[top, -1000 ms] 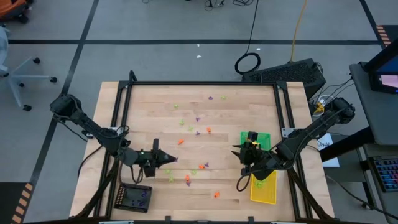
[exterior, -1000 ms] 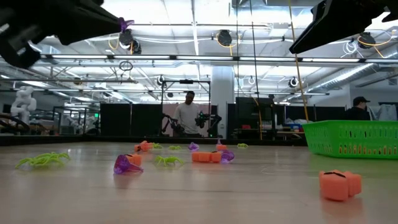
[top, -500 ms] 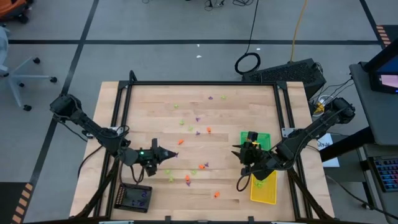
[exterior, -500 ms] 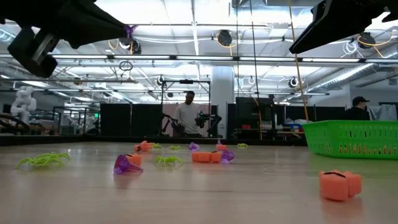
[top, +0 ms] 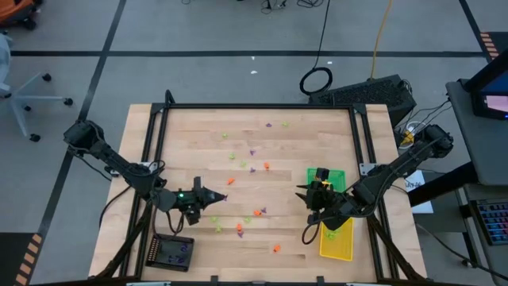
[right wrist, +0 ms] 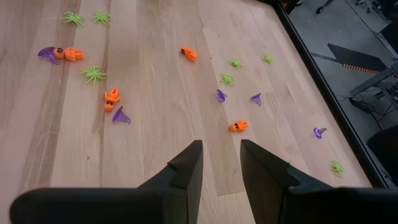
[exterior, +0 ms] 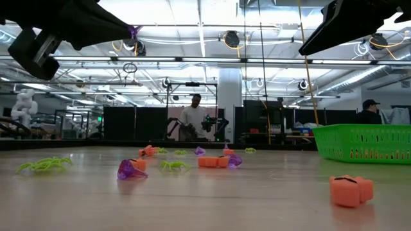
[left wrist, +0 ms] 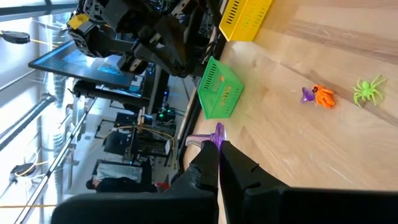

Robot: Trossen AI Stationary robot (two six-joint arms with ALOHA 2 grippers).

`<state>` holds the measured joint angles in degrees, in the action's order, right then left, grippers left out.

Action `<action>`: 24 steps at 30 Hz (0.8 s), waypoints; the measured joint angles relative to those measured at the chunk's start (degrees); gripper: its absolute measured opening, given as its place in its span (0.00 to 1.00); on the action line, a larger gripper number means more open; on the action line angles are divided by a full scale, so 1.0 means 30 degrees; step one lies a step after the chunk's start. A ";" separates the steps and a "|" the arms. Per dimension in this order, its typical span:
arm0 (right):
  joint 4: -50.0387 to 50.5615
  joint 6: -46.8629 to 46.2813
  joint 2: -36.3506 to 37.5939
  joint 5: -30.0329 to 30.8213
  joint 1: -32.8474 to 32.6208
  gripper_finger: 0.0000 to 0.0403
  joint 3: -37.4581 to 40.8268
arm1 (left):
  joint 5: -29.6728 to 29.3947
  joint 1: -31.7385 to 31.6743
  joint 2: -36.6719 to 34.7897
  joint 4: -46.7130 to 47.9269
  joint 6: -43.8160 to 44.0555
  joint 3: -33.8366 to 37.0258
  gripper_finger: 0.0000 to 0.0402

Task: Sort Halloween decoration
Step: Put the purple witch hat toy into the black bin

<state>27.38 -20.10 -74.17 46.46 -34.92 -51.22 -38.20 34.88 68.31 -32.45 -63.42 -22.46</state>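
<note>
table (top: 302, 135): wood top, dark frame, both arms over near half.
trays: green tray (top: 333, 179) and yellow tray (top: 336, 241) at R edge, yellow nearer; black tray (top: 171, 252) at near-L corner, purple bits inside.
L gripper (left wrist: 219, 148): raised above table, near-L, just beyond black tray; fingers together, pinching purple trinket (left wrist: 217, 133) at tips.
R gripper (right wrist: 220, 163): up over table by green tray's L side; fingers apart w/ gap, nothing between.
trinkets (right wrist: 109, 98): orange, purple, lime pcs scattered across table centre and far half, none touching grippers except the purple one.
bkgd: person (exterior: 192, 117) standing far behind table, low view.
</note>
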 joint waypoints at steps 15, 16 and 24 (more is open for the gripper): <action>0.0003 0.0000 0.0000 0.0000 0.0007 0.23 0.0000 | 0.0099 0.0004 0.0000 0.0000 0.0748 0.0000 0.00; 0.0000 0.0000 -0.0005 0.0000 0.0005 0.23 0.0000 | 0.0128 0.0002 0.0000 0.0000 0.1185 0.0000 0.00; 0.0007 0.0000 0.0000 0.0000 0.0007 0.23 0.0000 | 0.0195 0.0003 0.0000 -0.0003 0.4052 -0.0007 0.00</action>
<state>27.40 -20.10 -74.17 46.46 -34.89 -51.22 -37.61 34.89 68.31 -32.45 -51.26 -22.48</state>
